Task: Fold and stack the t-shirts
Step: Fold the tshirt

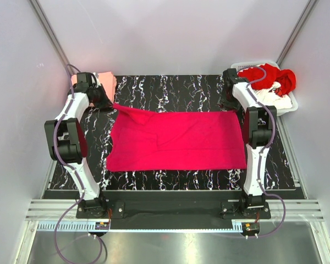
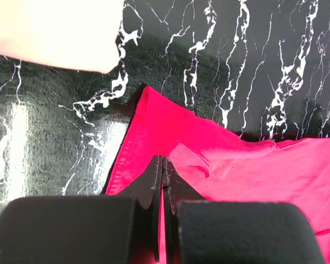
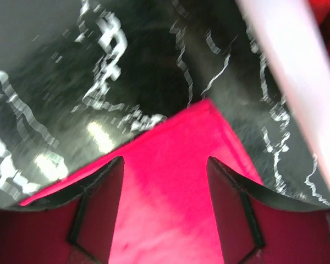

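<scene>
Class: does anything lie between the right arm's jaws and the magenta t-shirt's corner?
Nothing visible. The right jaws stand apart over the magenta t-shirt at its corner, only cloth between them; the white basket sits aside.

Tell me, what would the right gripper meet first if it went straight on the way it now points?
Most likely the magenta t-shirt: its corner lies between the open fingers of the right gripper, with the black marbled table under it. Depth is hard to read, so I am not certain.
</scene>
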Controlling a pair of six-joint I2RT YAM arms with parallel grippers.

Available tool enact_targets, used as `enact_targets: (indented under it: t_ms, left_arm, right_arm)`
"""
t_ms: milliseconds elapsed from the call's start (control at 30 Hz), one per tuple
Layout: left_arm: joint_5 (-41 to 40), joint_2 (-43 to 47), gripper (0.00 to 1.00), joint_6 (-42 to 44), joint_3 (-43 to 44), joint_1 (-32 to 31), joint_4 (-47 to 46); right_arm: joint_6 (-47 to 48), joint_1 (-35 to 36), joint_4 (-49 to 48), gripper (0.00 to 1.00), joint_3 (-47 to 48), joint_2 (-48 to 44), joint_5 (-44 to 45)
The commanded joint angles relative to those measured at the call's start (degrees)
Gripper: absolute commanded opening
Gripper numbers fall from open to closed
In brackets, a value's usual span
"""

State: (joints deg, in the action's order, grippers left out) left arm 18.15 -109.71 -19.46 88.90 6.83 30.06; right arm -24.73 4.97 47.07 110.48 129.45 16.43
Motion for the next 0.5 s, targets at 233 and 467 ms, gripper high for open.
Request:
enact_targets:
  t_ms: [233,467]
  left_arm:
    - [-3.38,1.87,0.00,0.74,0.83,0.99,-0.09]
    - [-3.03,1.69,0.00,0.57,0.74,1.52,0.17]
  right_arm:
    - [0.91,-0.58,4.08,0.62,8.52,7.04,9.33]
    - [1.00,-1.10,4.35,0.57,11.34,10.91,9.50]
